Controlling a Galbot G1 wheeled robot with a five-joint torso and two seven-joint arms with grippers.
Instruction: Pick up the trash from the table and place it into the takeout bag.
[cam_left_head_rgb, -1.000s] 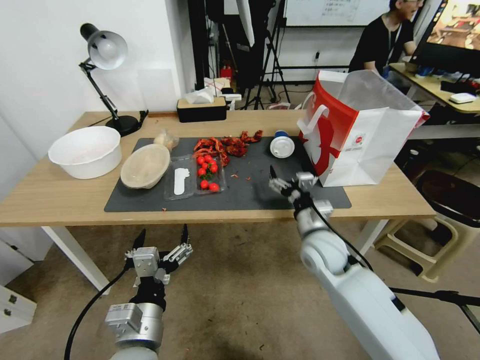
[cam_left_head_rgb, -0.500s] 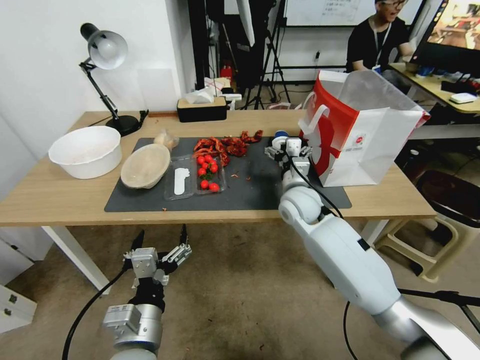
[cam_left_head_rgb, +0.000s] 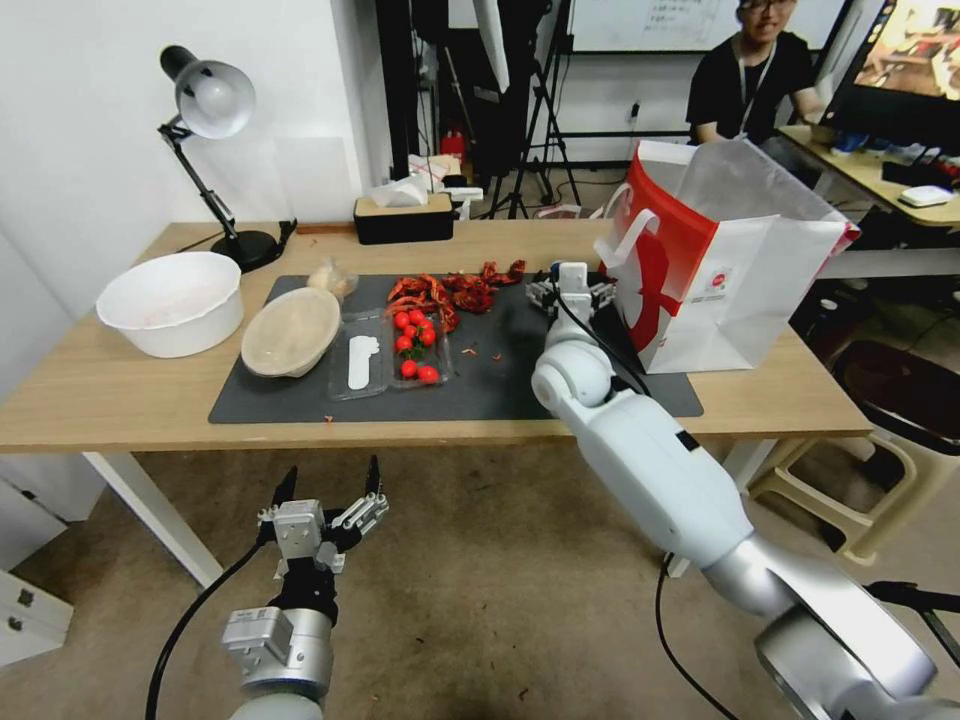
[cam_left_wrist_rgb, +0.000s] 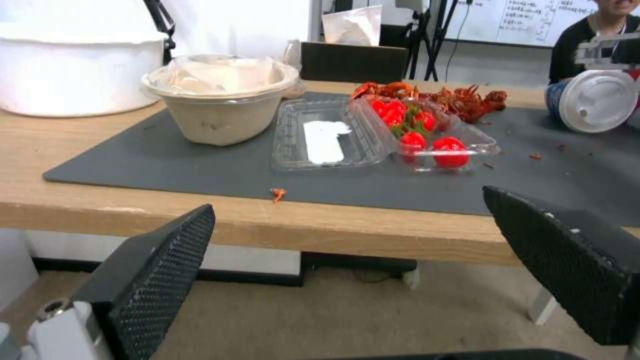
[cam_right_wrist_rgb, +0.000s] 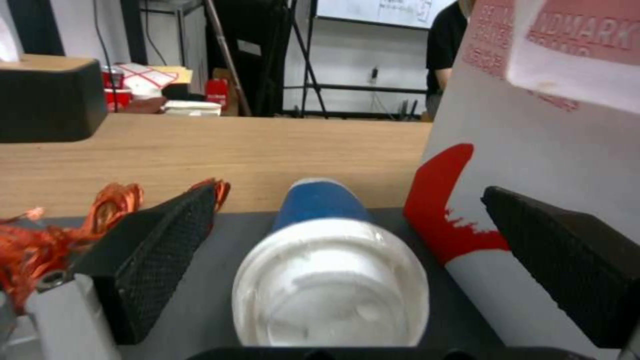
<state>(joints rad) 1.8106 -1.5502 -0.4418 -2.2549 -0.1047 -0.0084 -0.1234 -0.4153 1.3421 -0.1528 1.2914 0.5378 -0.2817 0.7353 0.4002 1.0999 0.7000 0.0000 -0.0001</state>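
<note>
**A:** Where's the right gripper (cam_left_head_rgb: 571, 291)?

**B:** Reached out over the dark grey mat (cam_left_head_rgb: 500, 375) on the bench (cam_left_head_rgb: 120, 390), at about one o'clock from the mat's middle in the head view. Its fingers (cam_right_wrist_rgb: 160, 250) are spread wide, one on each side of a blue cup with a white lid (cam_right_wrist_rgb: 330, 280) that lies on its side, lid toward the wrist camera. I cannot tell whether the pads touch it; nothing is clamped.

**A:** And the takeout bag (cam_left_head_rgb: 735, 270)?

**B:** Upright at the mat's three o'clock end, mouth open, red panel facing the cup, just beside the gripper.

**A:** The other trash?

**B:** The shallow beige bowl (cam_left_head_rgb: 290, 330) sits at the mat's nine o'clock end, level beside the clear box of tomatoes (cam_left_head_rgb: 415, 345). The small wrinkly bundle (cam_left_head_rgb: 332, 277) is at eleven o'clock, behind the bowl. Red crayfish shells (cam_left_head_rgb: 455, 290) lie at twelve o'clock. The big white bowl (cam_left_head_rgb: 172, 300) stands off the mat, beyond the nine o'clock end.

**A:** Left gripper (cam_left_head_rgb: 330, 487)?

**B:** Low in front of the bench edge, slightly above tabletop height, fingers released and wide apart, holding nothing.
</note>
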